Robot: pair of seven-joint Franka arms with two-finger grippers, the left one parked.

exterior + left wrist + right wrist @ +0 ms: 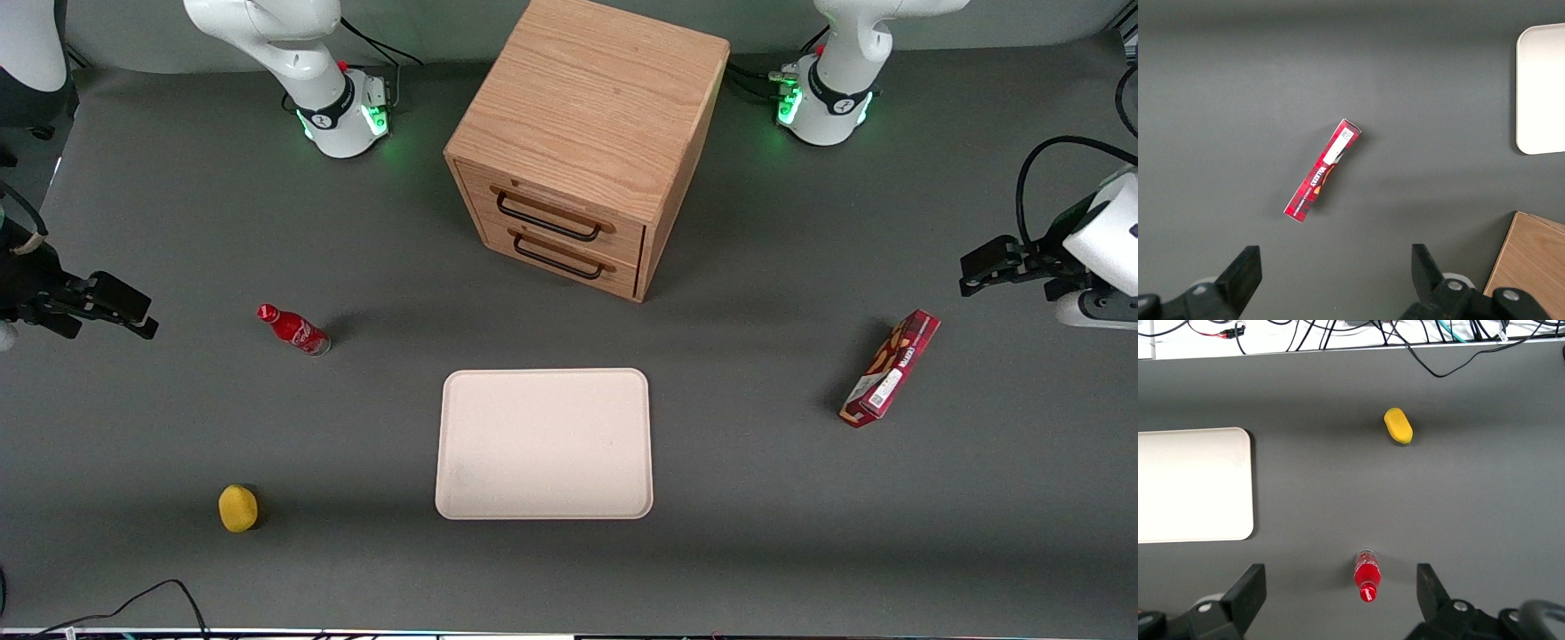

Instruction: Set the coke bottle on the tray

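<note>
One coke bottle (294, 330) stands upright on the surface, well apart from the tray (544, 444), toward the working arm's end. Gripper (1341, 587) hovers above it, spread wide, empty. Best descent: straddle the body below the cap, close squarely to avoid tipping.

Coke bottle (294, 331) stands between the end effector (133, 317) and tray (544, 444).
</note>
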